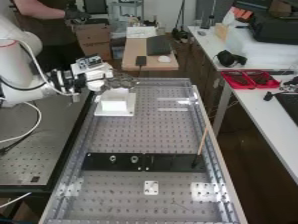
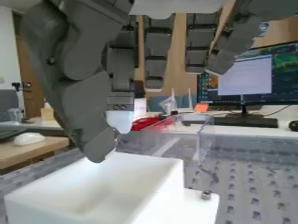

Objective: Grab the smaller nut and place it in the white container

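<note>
Robot hand, dark grey, segmented (image 1: 120, 82): at the white container; grip state and contents cannot be told. Step, presumably: placement; next, release over the cavity if loaded.
Container, white, smooth, rectangular, open-topped (image 1: 114, 104): on a flat white base (image 1: 105, 113).
Bench, grey metal, perforated (image 1: 140, 135).
Plate, long, matt black (image 1: 169, 161): bears two small, roundish metallic pieces (image 1: 134, 159), apart; whether either is the smaller nut is unclear.
Rod, slender, wood-toned (image 1: 202, 141): leaning.

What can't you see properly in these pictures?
High view: whether the hand holds anything; too small.
High view: what the two round pieces on the black plate are; too small.
Wrist view: part of the white container; cut off by the edge.
</note>
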